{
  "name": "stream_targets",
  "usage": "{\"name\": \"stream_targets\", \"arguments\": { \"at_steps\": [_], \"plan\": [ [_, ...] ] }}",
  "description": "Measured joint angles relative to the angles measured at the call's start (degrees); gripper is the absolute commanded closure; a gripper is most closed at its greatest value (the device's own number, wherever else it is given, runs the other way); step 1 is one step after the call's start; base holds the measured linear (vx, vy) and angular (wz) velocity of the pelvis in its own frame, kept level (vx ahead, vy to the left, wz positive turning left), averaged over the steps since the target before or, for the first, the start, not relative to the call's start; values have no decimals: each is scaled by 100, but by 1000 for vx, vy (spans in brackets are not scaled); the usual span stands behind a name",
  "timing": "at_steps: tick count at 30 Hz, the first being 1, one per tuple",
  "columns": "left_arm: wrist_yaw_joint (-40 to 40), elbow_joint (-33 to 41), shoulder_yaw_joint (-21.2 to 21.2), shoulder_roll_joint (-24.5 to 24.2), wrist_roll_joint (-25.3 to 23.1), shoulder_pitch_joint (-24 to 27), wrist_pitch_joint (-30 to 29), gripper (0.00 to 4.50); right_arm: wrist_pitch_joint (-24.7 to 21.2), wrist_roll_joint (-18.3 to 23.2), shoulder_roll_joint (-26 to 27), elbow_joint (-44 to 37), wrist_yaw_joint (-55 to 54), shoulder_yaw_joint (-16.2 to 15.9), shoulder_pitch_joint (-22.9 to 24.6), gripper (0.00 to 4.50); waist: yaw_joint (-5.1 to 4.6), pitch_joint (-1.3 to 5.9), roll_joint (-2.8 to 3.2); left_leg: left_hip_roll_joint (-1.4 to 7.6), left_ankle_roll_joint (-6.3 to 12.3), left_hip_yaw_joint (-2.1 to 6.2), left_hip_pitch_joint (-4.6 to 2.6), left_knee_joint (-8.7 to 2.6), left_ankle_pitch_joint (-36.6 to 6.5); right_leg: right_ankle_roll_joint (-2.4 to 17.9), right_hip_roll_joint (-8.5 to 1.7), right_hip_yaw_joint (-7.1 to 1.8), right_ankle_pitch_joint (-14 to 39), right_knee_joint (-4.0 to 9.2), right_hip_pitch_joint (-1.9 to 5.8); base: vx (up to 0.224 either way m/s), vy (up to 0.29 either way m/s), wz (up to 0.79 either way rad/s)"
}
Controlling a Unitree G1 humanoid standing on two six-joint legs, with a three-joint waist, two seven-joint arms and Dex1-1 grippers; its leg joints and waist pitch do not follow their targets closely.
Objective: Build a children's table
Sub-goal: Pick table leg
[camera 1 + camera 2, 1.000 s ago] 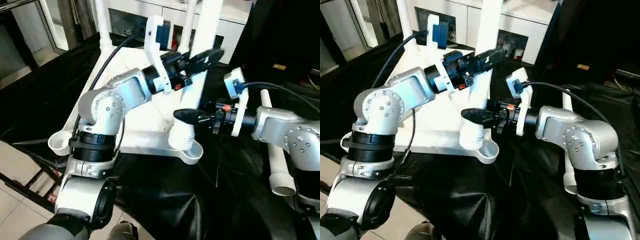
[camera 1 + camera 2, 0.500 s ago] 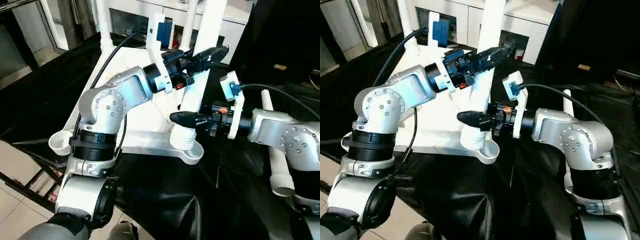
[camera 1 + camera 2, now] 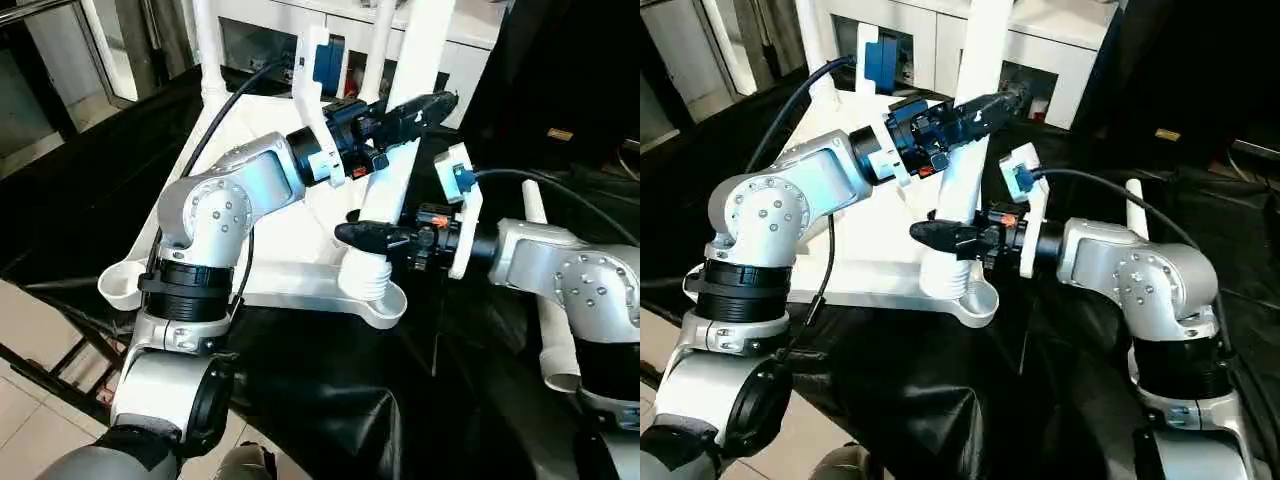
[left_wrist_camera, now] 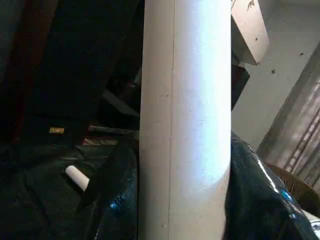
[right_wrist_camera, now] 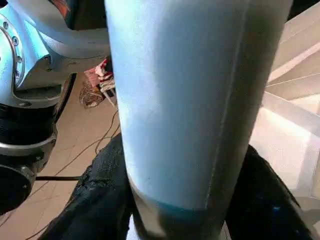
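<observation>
The white tabletop (image 3: 290, 240) lies underside up on the black-draped work table. A white tapered leg (image 3: 421, 45) is held upright with its ribbed foot just above the near right corner socket (image 3: 378, 303). My left gripper (image 3: 418, 107) is shut on this leg high up; the left wrist view has the leg (image 4: 185, 125) between black fingers (image 4: 112, 200). My right gripper (image 3: 362, 235) is shut on the same leg low down, just above the socket, and its fingers (image 5: 95, 210) flank the leg (image 5: 190, 100).
Two more legs (image 3: 207, 50) (image 3: 380, 40) stand at the tabletop's far corners. The near left socket (image 3: 120, 285) holds nothing. A loose leg (image 3: 553, 320) lies on the black cloth by my right arm. White cabinets stand behind.
My right gripper has slid a little to the left at the base of the leg. The left gripper has risen slightly along the leg, which stands a bit straighter.
</observation>
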State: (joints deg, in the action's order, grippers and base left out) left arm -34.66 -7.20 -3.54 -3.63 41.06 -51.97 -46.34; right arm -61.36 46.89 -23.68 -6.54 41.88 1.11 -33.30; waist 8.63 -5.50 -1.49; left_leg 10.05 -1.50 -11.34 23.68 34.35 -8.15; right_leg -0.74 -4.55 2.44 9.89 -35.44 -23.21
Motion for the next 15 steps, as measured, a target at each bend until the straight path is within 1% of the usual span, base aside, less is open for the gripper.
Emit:
{"name": "stream_targets", "arguments": {
  "at_steps": [9,10,14,15],
  "plan": [
    [24,-17,7,-12,-42,-9,22,269,18,-19,23,3,-14,-2,3,259,0,0,0,0,0,0,-1,3,0,0,0,0,0,-8,0,0,0,0],
    [53,-35,5,-3,-52,-12,33,199,23,-24,28,5,-19,-1,7,259,0,0,0,0,0,1,-1,5,0,0,-1,0,0,-10,0,0,0,0],
    [171,-166,-138,104,-2,-43,60,193,48,-26,53,9,-63,29,11,259,2,0,1,0,0,1,-1,13,0,0,-3,0,0,-19,0,0,0,0],
    [159,-173,-158,107,16,-42,78,164,64,-25,56,9,-71,29,11,259,3,0,1,0,0,1,-2,13,0,0,-3,0,0,-20,0,0,0,0]
  ]
}}
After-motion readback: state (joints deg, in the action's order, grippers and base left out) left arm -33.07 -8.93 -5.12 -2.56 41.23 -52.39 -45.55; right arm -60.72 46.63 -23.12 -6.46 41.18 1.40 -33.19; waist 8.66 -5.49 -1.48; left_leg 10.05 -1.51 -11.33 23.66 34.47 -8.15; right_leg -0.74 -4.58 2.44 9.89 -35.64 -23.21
